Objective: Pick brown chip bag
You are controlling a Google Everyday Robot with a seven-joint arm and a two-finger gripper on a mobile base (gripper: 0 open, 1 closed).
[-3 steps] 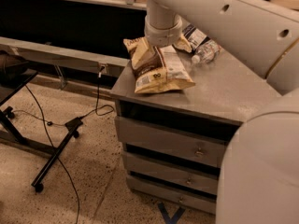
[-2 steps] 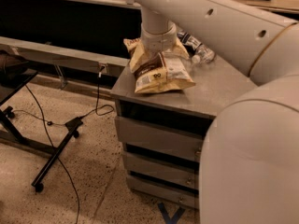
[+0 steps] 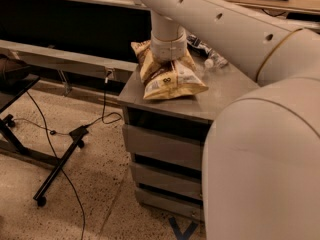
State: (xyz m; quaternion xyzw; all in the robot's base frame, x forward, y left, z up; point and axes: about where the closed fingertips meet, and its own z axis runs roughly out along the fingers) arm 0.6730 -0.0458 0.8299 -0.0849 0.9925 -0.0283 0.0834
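Gripper [image 3: 168, 55] lowered onto the brown chip bag [image 3: 172, 82], bag not yet lifted.

Over the last second the wrist has sunk over the drawer cabinet [image 3: 165, 149] until it presses into the crumpled top of the bag. The bag lies where it lay, on the cabinet top near the front left corner, so the grasp is probably being set. Whether the gripper is clenched or released cannot be told, as the wrist hides it. The cream panel carries dark print, unreadable here. A plastic bottle [image 3: 214, 58] lies behind.
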